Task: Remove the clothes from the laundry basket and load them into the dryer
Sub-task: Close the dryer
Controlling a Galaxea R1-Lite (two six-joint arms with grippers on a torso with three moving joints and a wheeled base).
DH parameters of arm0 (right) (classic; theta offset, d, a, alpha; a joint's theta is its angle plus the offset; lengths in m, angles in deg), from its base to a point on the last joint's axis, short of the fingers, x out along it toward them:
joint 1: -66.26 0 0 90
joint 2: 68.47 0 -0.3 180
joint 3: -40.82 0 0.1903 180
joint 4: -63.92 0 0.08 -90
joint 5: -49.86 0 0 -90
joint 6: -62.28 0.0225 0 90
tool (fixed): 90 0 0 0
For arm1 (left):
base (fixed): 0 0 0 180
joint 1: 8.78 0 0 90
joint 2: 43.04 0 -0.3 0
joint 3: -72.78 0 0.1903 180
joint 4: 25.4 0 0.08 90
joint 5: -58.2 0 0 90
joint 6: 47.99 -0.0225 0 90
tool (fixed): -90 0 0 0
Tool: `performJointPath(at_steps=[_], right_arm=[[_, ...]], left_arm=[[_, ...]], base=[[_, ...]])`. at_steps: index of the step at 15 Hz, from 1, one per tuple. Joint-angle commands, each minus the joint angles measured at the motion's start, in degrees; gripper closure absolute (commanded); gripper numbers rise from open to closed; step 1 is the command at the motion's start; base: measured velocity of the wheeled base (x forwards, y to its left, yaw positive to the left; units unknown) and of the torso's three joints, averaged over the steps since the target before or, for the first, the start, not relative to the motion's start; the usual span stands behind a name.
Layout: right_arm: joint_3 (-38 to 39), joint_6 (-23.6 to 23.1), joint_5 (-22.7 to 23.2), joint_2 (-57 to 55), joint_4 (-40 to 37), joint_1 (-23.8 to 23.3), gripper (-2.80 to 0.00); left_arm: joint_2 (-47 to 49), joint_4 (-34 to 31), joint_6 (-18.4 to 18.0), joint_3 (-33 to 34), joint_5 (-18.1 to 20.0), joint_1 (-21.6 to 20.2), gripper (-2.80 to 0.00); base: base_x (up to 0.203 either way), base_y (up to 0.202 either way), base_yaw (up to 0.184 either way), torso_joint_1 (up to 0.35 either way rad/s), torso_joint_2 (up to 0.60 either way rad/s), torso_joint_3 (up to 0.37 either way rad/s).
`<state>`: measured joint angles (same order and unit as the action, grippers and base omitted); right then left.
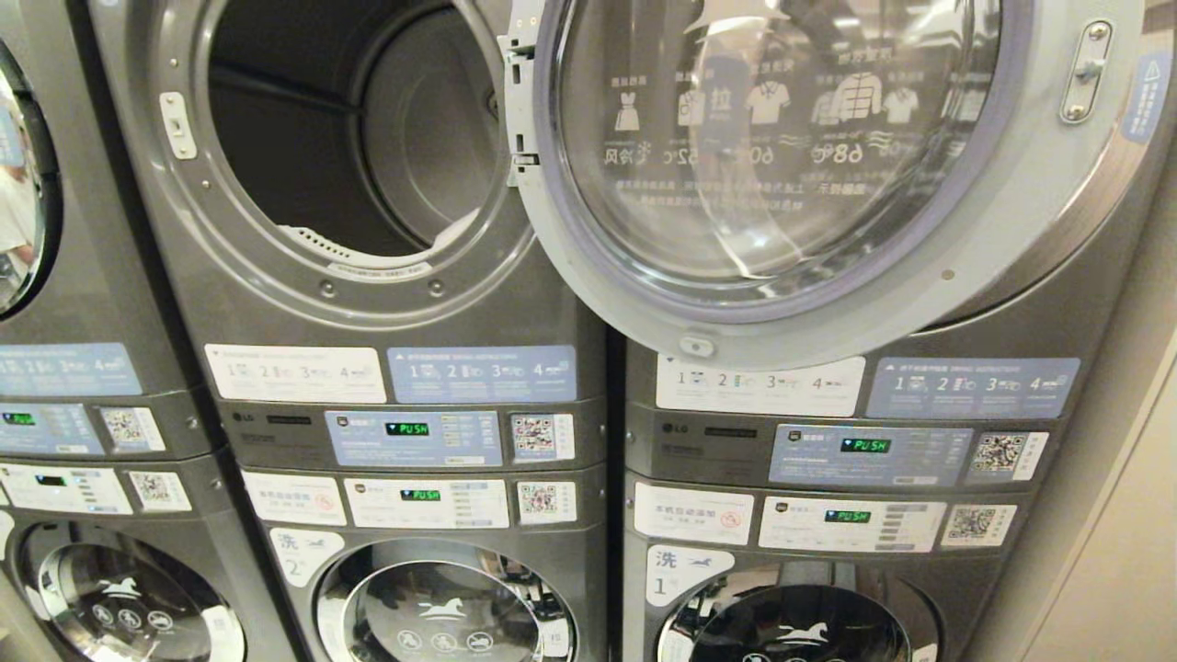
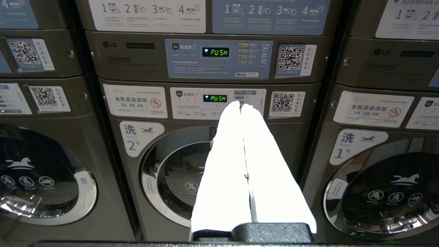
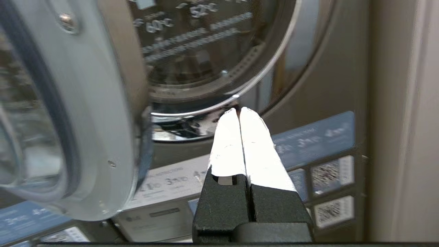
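A: What can't we see here?

B: No basket or clothes show in any view. In the head view neither arm shows. The dryer is cut off at the top, and its drum is dark, so I can't tell if anything lies deep inside. The right wrist view is blurred; the print on the glass there is hard to read.

A: And the dryer itself?

B: Grey, upper unit of the middle stack, straight ahead in the head view. Its door is swung wide to the right, covering the front of the next dryer. The glass carries white garment icons and temperatures. A pale perforated strip sits at the lower lip of the opening.

A: The grippers?

B: The left gripper has its white fingers pressed together, holding nothing, pointing at the washer marked 2 below the dryer. The right gripper is likewise clenched and empty, near the rim of the open door, aimed at the neighbouring dryer's window.

A: Anything else around?

B: Panels with green "PUSH" displays, QR stickers, numbered instruction labels. A beige wall stands at the far right. The open door sits between the right gripper and the drum.
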<state>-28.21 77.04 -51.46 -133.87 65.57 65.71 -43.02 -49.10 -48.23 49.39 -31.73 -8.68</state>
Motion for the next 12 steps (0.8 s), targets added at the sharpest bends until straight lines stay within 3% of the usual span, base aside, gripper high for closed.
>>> performJointPath(at_steps=[1, 6, 12], right_arm=[[0.03, 0.1, 1.09, -2.96, 2.19, -0.08, 0.0], [-0.07, -0.7, 3.61, -14.62, 15.69, -0.31, 0.0], [0.24, -1.29, 13.66, -16.26, 19.42, -0.33, 0.0]], left_arm=[[-0.02, -0.02, -0.02, 0.02, 0.01, -0.01, 0.0], [-0.02, -0.02, -0.02, -0.04, 0.01, -0.01, 0.0], [-0.04, -0.02, -0.02, -0.03, 0.01, -0.01, 0.0]], base=[[0.0, 0.0, 0.0, 0.002, 0.0, 0.051], [0.0, 0.0, 0.0, 0.0, 0.0, 0.0], [0.0, 0.0, 0.0, 0.0, 0.0, 0.0]])
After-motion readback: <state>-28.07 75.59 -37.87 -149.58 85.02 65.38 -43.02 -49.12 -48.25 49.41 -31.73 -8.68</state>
